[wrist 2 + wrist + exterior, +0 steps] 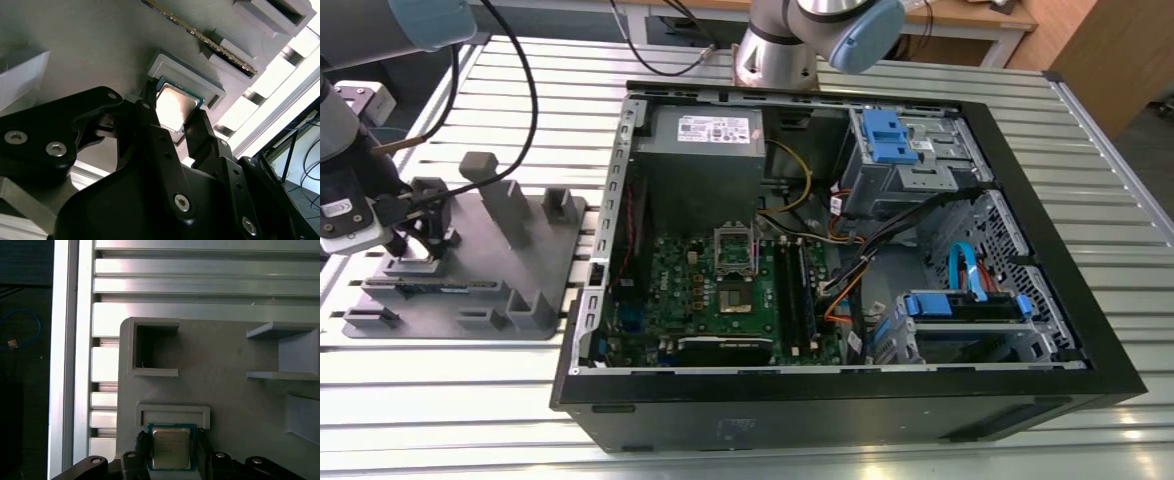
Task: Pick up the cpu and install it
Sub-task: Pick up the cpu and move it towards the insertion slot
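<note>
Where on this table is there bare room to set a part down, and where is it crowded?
Free: the table slats between the grey fixture and the camera, and the strip beside the computer case at the exterior view's right. Crowded: the fixture, where the gripper sits at the cpu.

- In the exterior view the light is bright and even; the table slats [454, 400] gleam pale, and the computer case [827, 405] is dimmer inside.
- In the second wrist view glare whitens the cpu [175, 102]; my gripper [173, 114] is a dark mass.
- In the first wrist view the table slats blow out white; the holder's pocket [155, 347] lies in shadow.
</note>
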`<state>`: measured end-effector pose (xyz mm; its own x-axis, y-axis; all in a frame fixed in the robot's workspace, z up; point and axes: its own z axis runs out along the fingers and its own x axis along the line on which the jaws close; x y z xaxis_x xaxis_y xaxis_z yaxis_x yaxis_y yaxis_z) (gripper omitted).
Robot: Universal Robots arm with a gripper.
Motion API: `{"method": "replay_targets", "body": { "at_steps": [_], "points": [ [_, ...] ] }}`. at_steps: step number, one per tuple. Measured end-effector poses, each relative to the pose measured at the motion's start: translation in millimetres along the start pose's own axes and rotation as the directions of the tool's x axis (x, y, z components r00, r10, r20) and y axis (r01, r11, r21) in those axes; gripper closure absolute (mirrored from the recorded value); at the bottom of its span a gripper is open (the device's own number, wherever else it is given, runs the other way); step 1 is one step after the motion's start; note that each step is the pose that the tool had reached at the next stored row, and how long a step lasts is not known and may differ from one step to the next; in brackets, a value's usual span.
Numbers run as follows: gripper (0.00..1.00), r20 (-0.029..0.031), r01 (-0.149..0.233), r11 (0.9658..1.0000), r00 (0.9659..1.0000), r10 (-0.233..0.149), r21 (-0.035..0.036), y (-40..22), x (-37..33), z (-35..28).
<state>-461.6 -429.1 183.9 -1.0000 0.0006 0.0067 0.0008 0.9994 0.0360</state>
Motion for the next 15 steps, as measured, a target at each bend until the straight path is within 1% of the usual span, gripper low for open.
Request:
{"method": "replay_targets", "body": {
  "at_steps": [2, 9, 15],
  "points": [
    [0.53, 0.0003, 0.000, 1.0000, 1.0000, 0.000, -0.0002, 0.0, 0.0, -0.4],
    [0.53, 0.0000, 0.000, 1.0000, 1.0000, 0.000, 0.0000, 0.2, 0.0, -6.4],
    [0.53, 0.0004, 0.000, 1.0000, 1.0000, 0.000, -0.0002, 0.4, 0.0, -9.5]
  ]
}}
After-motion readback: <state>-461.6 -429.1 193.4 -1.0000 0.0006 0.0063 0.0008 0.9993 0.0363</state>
